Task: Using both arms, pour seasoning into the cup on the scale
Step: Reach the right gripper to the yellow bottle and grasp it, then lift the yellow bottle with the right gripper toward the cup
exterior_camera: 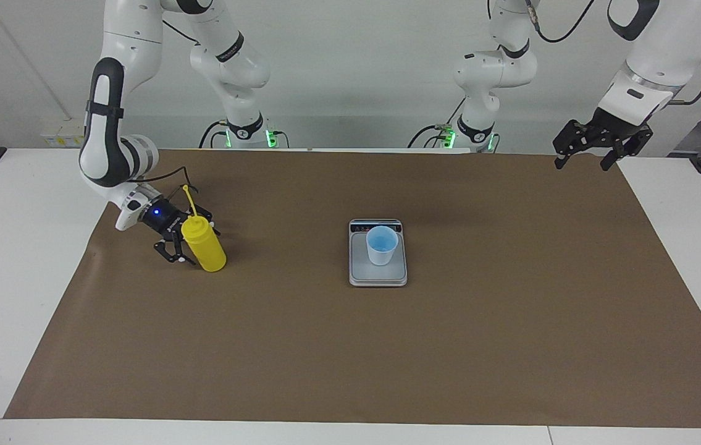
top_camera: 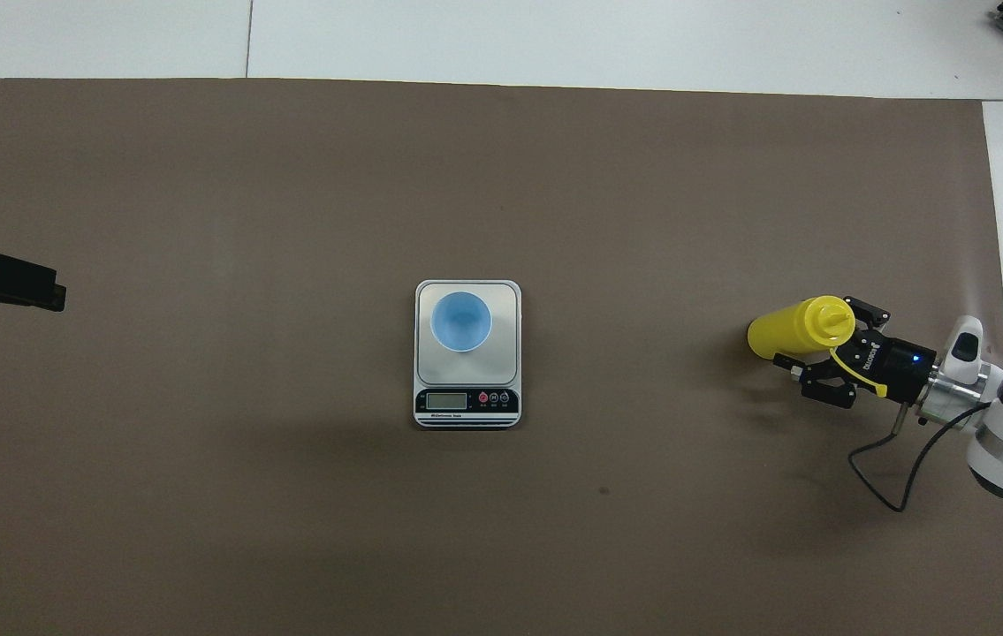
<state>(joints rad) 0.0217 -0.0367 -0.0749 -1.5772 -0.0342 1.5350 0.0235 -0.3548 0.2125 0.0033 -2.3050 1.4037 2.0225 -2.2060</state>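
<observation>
2 arms: right gripper (exterior_camera: 178, 246) low at the seasoning bottle (exterior_camera: 204, 245), toward the right arm's end of the table; left gripper (exterior_camera: 594, 147) waits raised over the mat (exterior_camera: 350, 346) edge at the left arm's end.
Right grip: fingers spread on either side of the bottle's body, looks unclenched; contact w/ the bottle can't be confirmed.
Left grip: fingers splayed, holding nothing.
Bottle: stands upright on the mat, nozzle up, cap strap (exterior_camera: 189, 199) sticking up by the gripper body, well apart from the scale.
Cup (exterior_camera: 381, 245): upright on the scale (exterior_camera: 378, 275) plate, mid-table, nearer the end away from the display.
Step, my read: right arm is taking hold of the bottle.
Do it well: centre fingers on the body below the shoulder, close square, keep the strap out of the pinch; soft plastic, so squeeze just enough to lift w/o squirting.
Next need: carry upright, tilt only once the nozzle is over the cup mouth.
Hidden: finger on the robots' side partly masked by the bottle in the facing view.
Cut off: left gripper only partly in frame in the overhead view.
Unclear: scale display reading; whether the nozzle is capped.
</observation>
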